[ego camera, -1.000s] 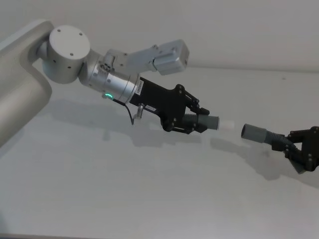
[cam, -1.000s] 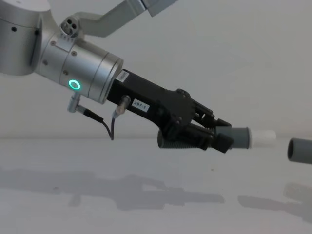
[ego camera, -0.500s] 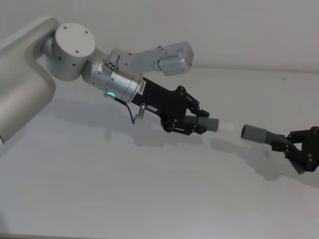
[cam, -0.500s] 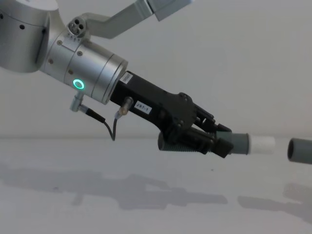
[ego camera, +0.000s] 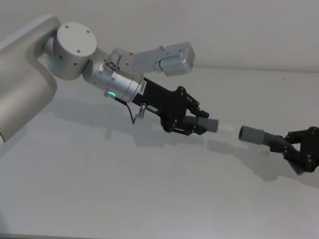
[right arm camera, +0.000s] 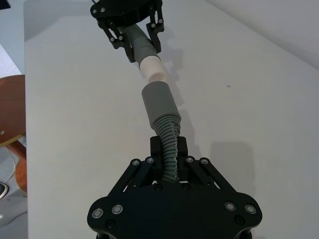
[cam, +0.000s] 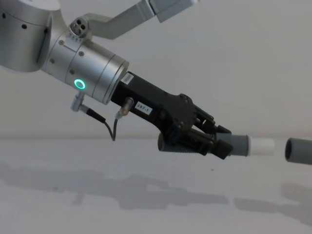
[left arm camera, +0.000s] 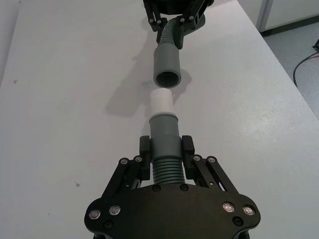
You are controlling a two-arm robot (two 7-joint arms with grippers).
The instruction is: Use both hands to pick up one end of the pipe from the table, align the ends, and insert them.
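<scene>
**Gap Between Pipe Ends Narrowed**

Moved closer since a second ago: grey mouth (ego camera: 246, 133) and white tip (ego camera: 227, 127), now only a small gap apart, not yet touching. Nearly lined up end to end in both wrist views, the mouth (left arm camera: 167, 78) facing the tip (left arm camera: 161, 103) just across the gap. Both held in the air above the tabletop (ego camera: 124, 194), shadows cast below.

Tipped piece (ego camera: 205, 124): white end, then a smooth grey collar, then a ribbed section (left arm camera: 166, 169) running back between the jaws. Gripped at the collar by the left claw (ego camera: 192, 124), jaws closed against its sides, tip and front of the collar sticking out in front. Seen from the chest, pointing right and slightly down, tip (cam: 263, 146) almost level with the other piece's mouth (cam: 298, 151) at the right edge.

Sleeve piece (ego camera: 259, 136): smooth grey sleeve with a ribbed hose (right arm camera: 169, 144) behind it, hose bending a little before the jaws. Clamped on the ribbed hose by the right claw (ego camera: 291, 150), low at the right edge of the head view, sleeve reaching toward the left claw.

Behind the left claw: black body, silver wrist with a green glowing ring (cam: 79, 85), thin cable (cam: 102, 119) looping beneath.
</scene>
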